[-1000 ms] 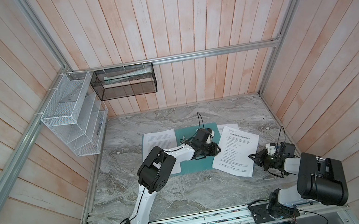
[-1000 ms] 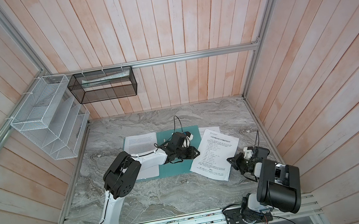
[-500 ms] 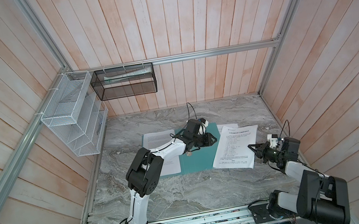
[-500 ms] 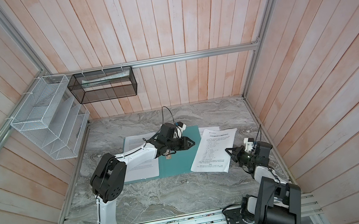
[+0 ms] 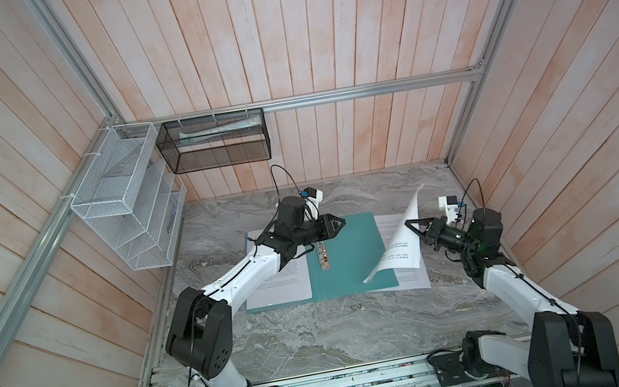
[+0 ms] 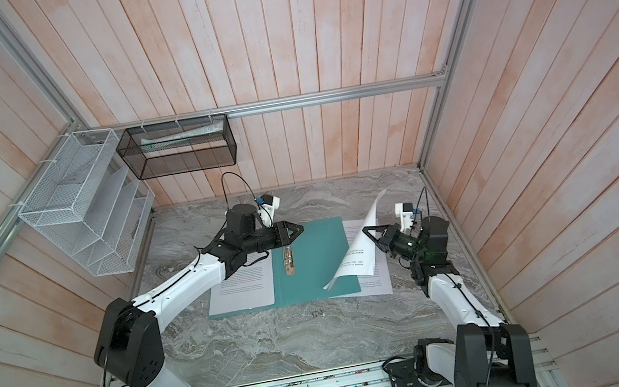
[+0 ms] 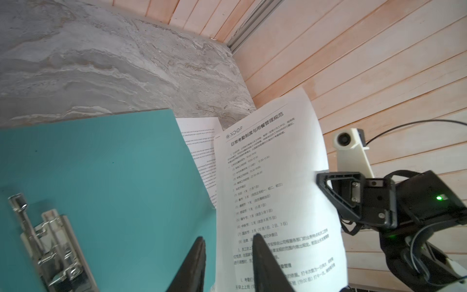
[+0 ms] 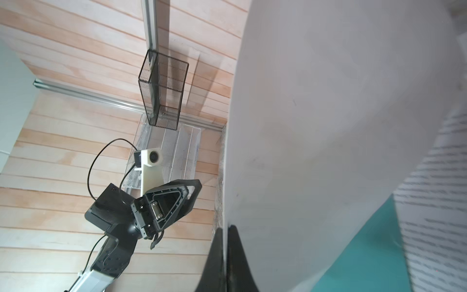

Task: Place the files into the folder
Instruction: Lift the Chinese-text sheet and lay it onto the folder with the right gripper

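Two grippers work over the open folder on the table.
Right gripper is clamped on the edge of one raised, curled sheet; its lower corner hangs over the folder's right cover. More files lie flat just right of the folder, another on its left cover. Left gripper, jaws narrowly apart and empty, hovers above the far edge, beyond the clip.
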Tool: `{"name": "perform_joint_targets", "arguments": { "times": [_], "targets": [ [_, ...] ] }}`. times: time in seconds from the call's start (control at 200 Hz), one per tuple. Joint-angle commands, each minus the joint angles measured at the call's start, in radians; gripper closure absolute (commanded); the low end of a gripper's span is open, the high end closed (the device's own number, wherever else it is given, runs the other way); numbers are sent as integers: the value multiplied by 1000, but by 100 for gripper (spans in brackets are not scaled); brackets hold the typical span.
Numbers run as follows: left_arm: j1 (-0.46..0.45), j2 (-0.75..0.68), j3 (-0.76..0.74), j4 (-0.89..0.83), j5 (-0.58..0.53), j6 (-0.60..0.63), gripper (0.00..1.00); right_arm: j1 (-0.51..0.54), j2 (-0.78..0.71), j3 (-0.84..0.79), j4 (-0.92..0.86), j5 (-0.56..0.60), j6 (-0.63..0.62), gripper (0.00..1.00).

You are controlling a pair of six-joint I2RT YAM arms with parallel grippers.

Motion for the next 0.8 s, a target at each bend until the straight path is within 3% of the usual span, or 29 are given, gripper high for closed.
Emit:
{"name": "perform_joint_targets", "arguments": {
  "times": [0.0,0.16,0.315,0.485,0.795],
  "targets": [
    [33,-63,-68,11,-14,-12,66,100,94,91,98,37,34,100],
    [76,-164,-170,6,-43,-15,65,247,276,236,186,38,52,100],
    [125,-253,-247,-1,-63,-21,63,322,409,320,295,34,104,100],
    [146,-304,-296,-21,-78,-17,63,333,506,320,381,37,137,100],
    [148,-287,-336,-18,-88,-1,63,276,730,344,179,14,-48,100]
  ]
}}
